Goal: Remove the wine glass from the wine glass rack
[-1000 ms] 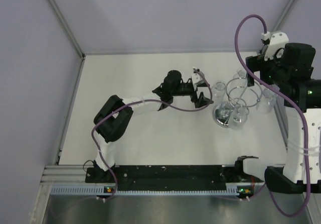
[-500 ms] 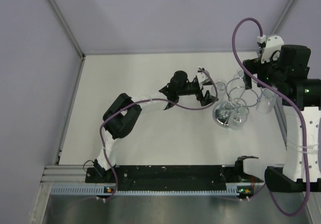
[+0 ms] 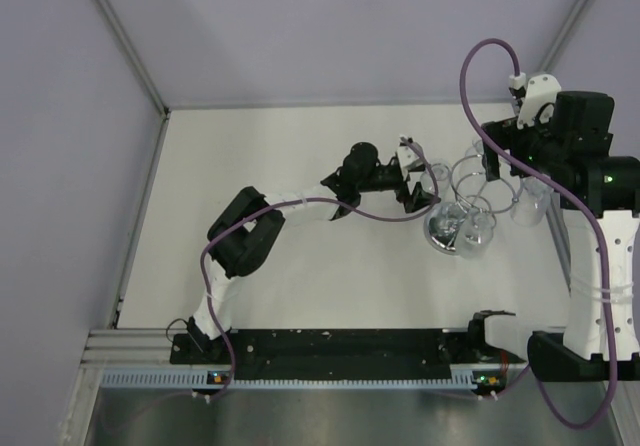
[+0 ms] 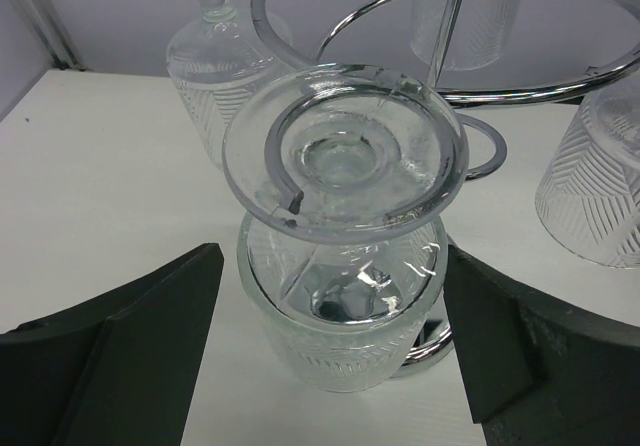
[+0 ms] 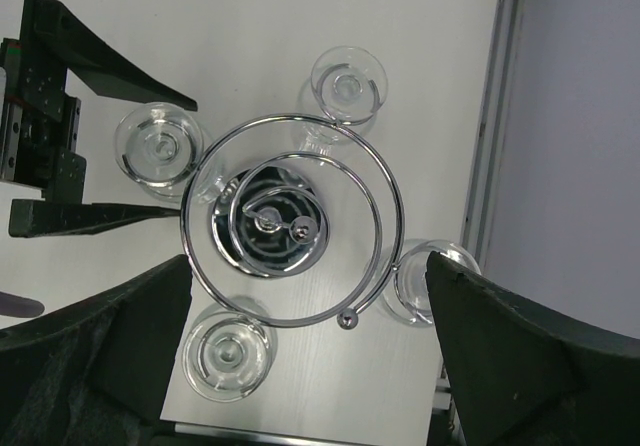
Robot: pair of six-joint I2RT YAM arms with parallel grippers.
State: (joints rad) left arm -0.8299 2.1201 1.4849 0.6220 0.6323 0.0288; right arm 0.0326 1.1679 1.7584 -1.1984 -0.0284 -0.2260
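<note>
Chrome rack [image 5: 268, 224], four wine glasses [image 5: 348, 84]

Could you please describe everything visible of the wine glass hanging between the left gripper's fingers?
The wine glass is clear, with a leaf-like cut pattern on its bowl. It hangs upside down: its round foot on top rests on an open chrome ring of the wine glass rack, bowl mouth facing the table. The left gripper's open fingers flank the bowl; contact is unclear.

A white table [image 3: 300, 146] meets lilac walls [image 3: 330, 26], a slotted rail [image 3: 330, 377] along its near edge
</note>
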